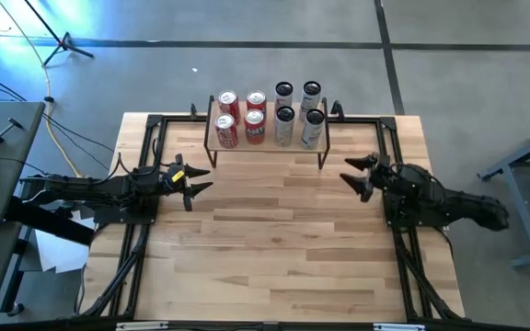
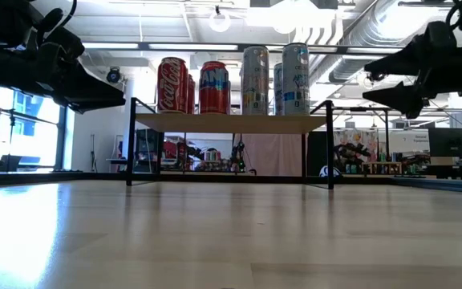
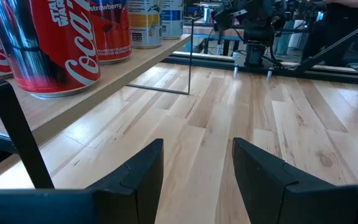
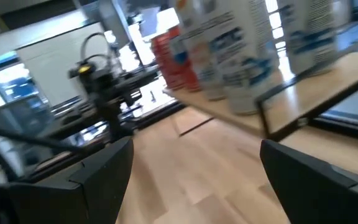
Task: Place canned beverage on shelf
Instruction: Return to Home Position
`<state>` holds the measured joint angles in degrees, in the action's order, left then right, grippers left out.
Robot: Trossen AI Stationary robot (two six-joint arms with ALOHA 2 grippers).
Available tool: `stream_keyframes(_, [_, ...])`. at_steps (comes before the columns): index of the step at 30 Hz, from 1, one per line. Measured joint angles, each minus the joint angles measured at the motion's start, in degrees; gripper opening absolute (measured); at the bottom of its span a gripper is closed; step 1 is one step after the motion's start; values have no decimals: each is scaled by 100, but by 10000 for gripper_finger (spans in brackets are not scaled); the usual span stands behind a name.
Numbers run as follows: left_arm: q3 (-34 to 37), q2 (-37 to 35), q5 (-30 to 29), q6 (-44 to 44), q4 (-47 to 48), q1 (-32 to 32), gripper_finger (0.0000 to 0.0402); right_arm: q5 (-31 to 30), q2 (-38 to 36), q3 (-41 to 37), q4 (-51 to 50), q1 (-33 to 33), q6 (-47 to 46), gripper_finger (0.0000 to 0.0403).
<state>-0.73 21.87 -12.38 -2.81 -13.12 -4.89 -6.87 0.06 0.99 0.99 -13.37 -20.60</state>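
The job looked as good as finished: the shelf [image 2: 231,123] stood at the middle of the table's [image 1: 274,267] far edge with eight cans upright on its plank, and no can showed anywhere on the table off the shelf. From above, the cans sat in two rows of four, each front can lined up with a like one behind it. The pair of red cola cans [image 1: 225,131] stood at the shelf's left end. The red-and-white cans [image 1: 255,127] were just beside them, and the four pale cans [image 1: 284,127] filled the right half. The rows were loosely spaced, with clear gaps between neighbouring cans in each. The low view showed them all standing level, none tilted and none overhanging the plank's edge. The left end effector [image 1: 196,179] hung near the table's left edge, short of the shelf's left legs. Its fingers [image 3: 135,171] were spread and nothing lay between them. The right end effector [image 1: 357,175] mirrored it near the right edge, likewise released and empty, with its own fingers [image 4: 104,171] wide apart and pointing toward the shelf. Both were raised off the wood and well apart from the cans. By my reckoning, nothing was left but for the arms to settle into their rest poses, with no further can to fetch.
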Motion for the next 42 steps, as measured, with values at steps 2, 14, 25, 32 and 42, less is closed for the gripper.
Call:
stream_keyframes(2, [0,0,0,0,0,0,170,0,6,0,-2,-176,0,339])
stream_keyframes(14, [0,-202,2,0,-2,-14,170,13,19,2,-13,-800,4,339])
stream_keyframes(25, [0,-645,0,0,3,-595,170,28,24,2,-17,-1152,4,339])
stream_keyframes(32, [0,-640,-33,0,1,-688,170,28,24,2,-17,-1152,4,339])
stream_keyframes(42, [0,-640,-34,0,1,-688,170,26,24,2,-17,-1152,4,339])
